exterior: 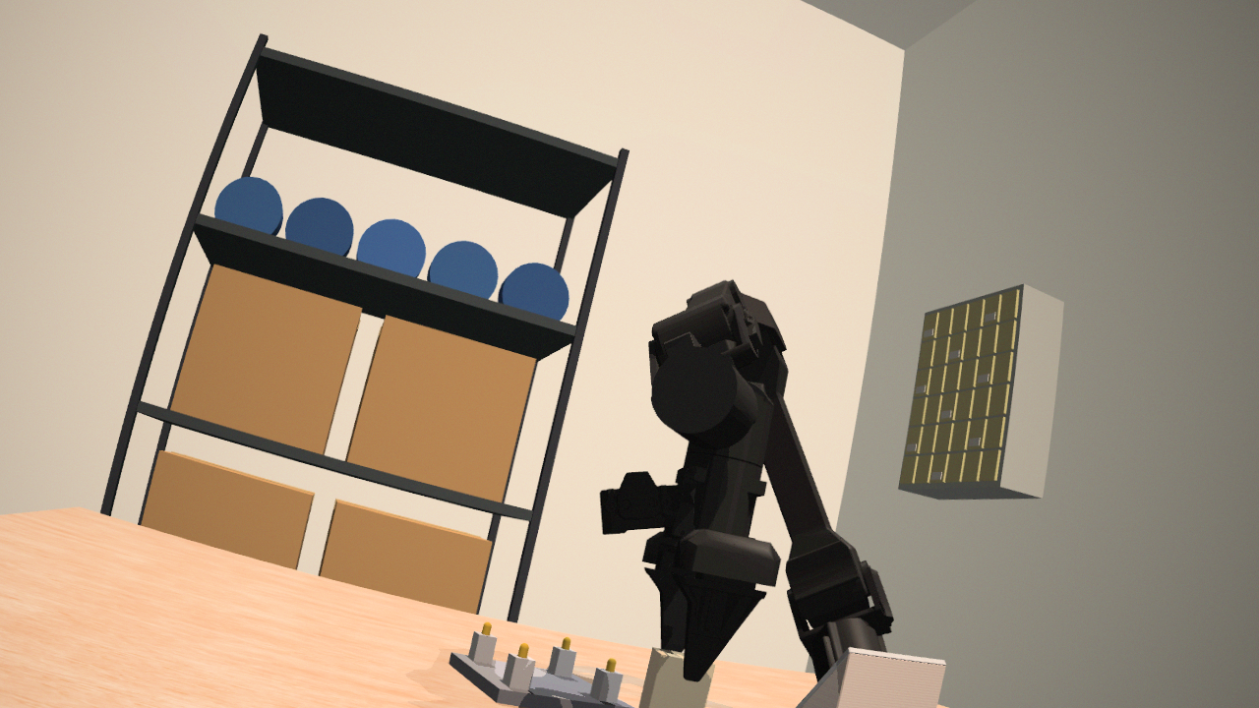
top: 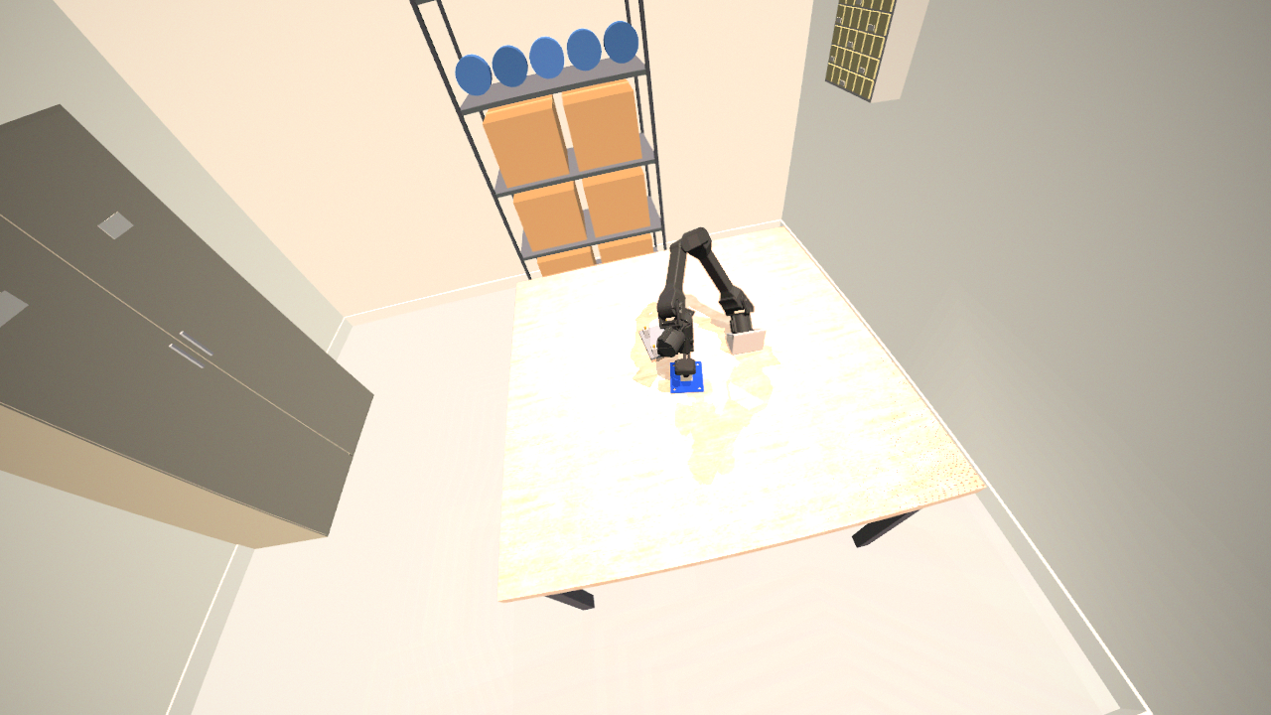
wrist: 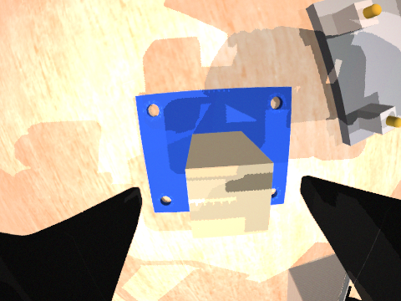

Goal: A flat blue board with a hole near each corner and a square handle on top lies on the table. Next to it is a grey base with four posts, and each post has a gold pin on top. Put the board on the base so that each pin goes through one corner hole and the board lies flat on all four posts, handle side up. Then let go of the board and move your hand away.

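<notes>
At the far left of the top view stands a dark cabinet (top: pixel 178 302). Next comes a shelf rack (top: pixel 552 88) (exterior: pixel 422 132), which carries five blue round discs (top: pixel 546 57) (exterior: pixel 390 249) and, below them, orange-brown boxes (top: pixel 525 142) (exterior: pixel 264 356).

Then, on the wooden table (top: pixel 604 498) (exterior: pixel 176 563) (wrist: pixel 50 75), there is the grey base (top: pixel 649 345) (exterior: pixel 545 682) (wrist: pixel 357 63). In the exterior view its four posts stand upright, each with one of the gold pins (exterior: pixel 486 628) (wrist: pixel 373 11) on top.

Near it, to the right in the top view, the blue board (top: pixel 686 385) (wrist: pixel 217 113) lies flat on the table, apart from the base, with its beige square handle (top: pixel 686 377) (exterior: pixel 662 682) (wrist: pixel 230 188) upward. The black arm (top: pixel 672 275) (exterior: pixel 717 475) reaches down to it. The gripper (top: pixel 686 371) (exterior: pixel 683 662) (wrist: pixel 223 191) is released and grasps nothing; in the wrist view its fingers are wide apart, one on each side of the handle.

More to the right, the pale block (top: pixel 746 340) (exterior: pixel 889 678) (wrist: pixel 313 276) is beside the arm's foot. At the right, a case with yellowish small doors (top: pixel 857 44) (exterior: pixel 959 395) is on the wall.
</notes>
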Controlling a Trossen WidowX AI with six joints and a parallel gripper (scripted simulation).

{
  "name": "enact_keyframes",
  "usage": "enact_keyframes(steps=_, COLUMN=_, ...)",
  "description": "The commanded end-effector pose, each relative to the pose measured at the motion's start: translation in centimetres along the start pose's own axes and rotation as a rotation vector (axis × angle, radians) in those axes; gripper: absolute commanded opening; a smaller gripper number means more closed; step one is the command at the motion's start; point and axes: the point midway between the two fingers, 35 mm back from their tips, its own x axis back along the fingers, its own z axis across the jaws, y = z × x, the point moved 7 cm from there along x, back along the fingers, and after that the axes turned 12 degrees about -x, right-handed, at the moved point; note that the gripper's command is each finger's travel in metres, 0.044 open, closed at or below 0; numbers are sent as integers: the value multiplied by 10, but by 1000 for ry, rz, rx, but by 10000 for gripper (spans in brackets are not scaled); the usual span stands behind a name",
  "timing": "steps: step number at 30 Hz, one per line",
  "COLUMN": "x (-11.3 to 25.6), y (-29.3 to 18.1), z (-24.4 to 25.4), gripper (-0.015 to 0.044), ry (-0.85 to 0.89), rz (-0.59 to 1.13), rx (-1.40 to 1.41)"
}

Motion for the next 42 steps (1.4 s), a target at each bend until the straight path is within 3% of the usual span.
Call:
enact_keyframes(steps=1, x=-9, y=-1, z=-1, gripper=440, ry=-8, rz=-3, rx=10)
enact_keyframes(steps=21, x=-38, y=-1, z=-3, gripper=440, ry=-10, rz=-4, rx=9)
enact_keyframes(steps=32, x=-38, y=-1, z=-3, gripper=151, ry=-10, rz=-4, rx=9)
enact_keyframes(steps=39, x=-38, y=-1, z=-3, gripper=105, ry=-10, rz=-4, rx=9)
enact_keyframes(steps=42, x=-37, y=-1, z=-2, gripper=26, ry=-10, rz=-4, rx=9)
